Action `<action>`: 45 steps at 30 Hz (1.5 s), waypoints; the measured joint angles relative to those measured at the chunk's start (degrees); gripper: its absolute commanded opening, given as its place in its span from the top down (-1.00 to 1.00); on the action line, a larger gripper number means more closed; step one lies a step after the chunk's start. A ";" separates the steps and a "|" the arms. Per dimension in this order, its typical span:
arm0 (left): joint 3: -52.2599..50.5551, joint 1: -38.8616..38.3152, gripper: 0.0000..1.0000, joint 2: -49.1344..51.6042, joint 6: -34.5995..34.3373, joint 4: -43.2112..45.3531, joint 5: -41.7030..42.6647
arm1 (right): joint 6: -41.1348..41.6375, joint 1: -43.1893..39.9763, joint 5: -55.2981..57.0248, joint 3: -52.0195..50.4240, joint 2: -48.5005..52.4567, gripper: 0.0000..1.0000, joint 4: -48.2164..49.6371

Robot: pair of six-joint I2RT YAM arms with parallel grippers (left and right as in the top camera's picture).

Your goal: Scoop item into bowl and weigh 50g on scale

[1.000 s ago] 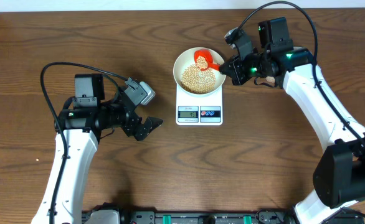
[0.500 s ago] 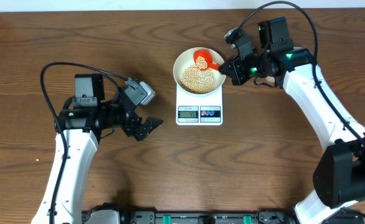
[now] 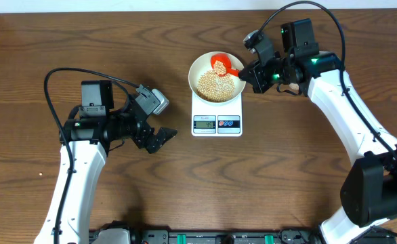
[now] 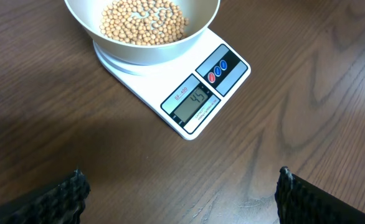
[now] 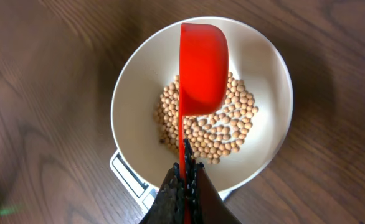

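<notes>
A white bowl sits on the white scale at the middle back of the table, with beige beans heaped in it. My right gripper is shut on the handle of a red scoop, which is tilted over the bowl's far side with a few beans in it. From the right wrist I see the scoop's red back over the beans and my gripper clamped on its handle. My left gripper hangs open and empty to the left of the scale, whose display reads 45.
The dark wooden table stretches all round the scale. Each arm's black cable loops above its wrist. A black equipment rail runs along the front edge.
</notes>
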 measured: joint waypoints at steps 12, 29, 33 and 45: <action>0.00 0.00 -0.96 0.00 0.00 0.00 0.00 | -3.04 0.00 0.55 0.00 0.00 0.98 -0.04; 0.00 0.00 -0.96 0.00 -0.02 0.00 0.00 | -7.63 0.00 0.55 0.00 0.00 0.98 -0.02; 0.00 0.00 -0.96 0.00 0.00 0.00 0.00 | -8.55 0.00 0.55 0.00 0.00 0.98 -0.04; 0.00 0.00 -0.96 0.00 0.00 0.00 0.00 | -10.67 0.00 0.55 0.00 0.00 0.98 -0.04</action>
